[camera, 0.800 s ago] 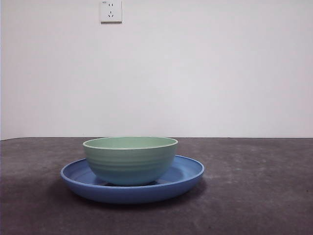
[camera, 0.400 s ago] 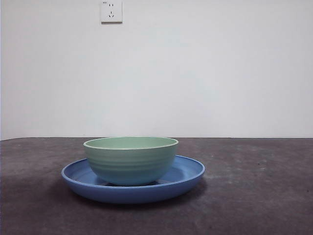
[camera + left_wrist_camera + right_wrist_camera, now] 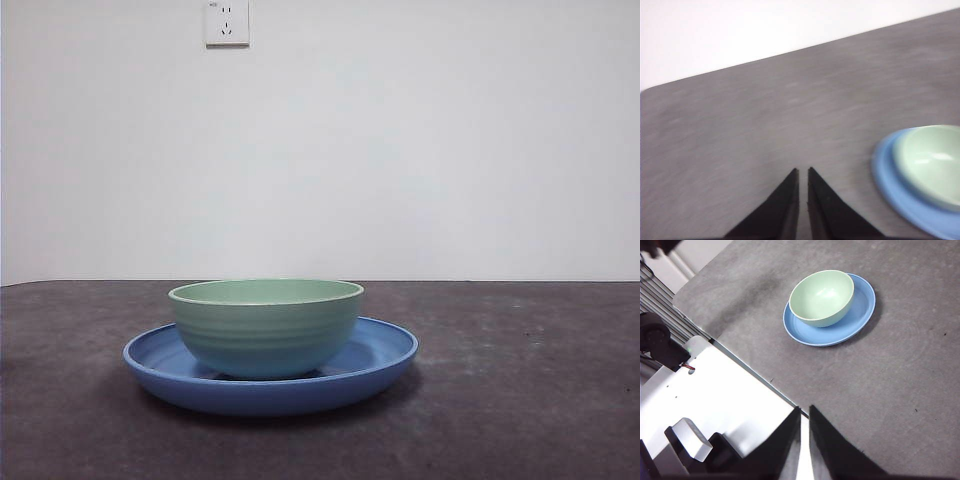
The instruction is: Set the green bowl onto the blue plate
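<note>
The green bowl (image 3: 266, 326) stands upright on the blue plate (image 3: 385, 352), a little left of the plate's middle in the front view. The right wrist view shows bowl (image 3: 822, 297) and plate (image 3: 862, 307) from high above and far off. In the left wrist view the bowl (image 3: 932, 162) and plate (image 3: 890, 175) lie off to one side. My left gripper (image 3: 803, 171) is shut and empty above bare table, away from the plate. My right gripper (image 3: 804, 410) is shut and empty, high over the table's edge. Neither gripper shows in the front view.
The dark grey tabletop (image 3: 520, 400) stretches around the plate. A white wall with a socket (image 3: 227, 22) stands behind it. In the right wrist view a white base (image 3: 715, 405) with dark hardware borders the table's edge.
Bowl and plate keep their place across the front frames, apart from a slight shift of the picture. No arm appears in any of them.
</note>
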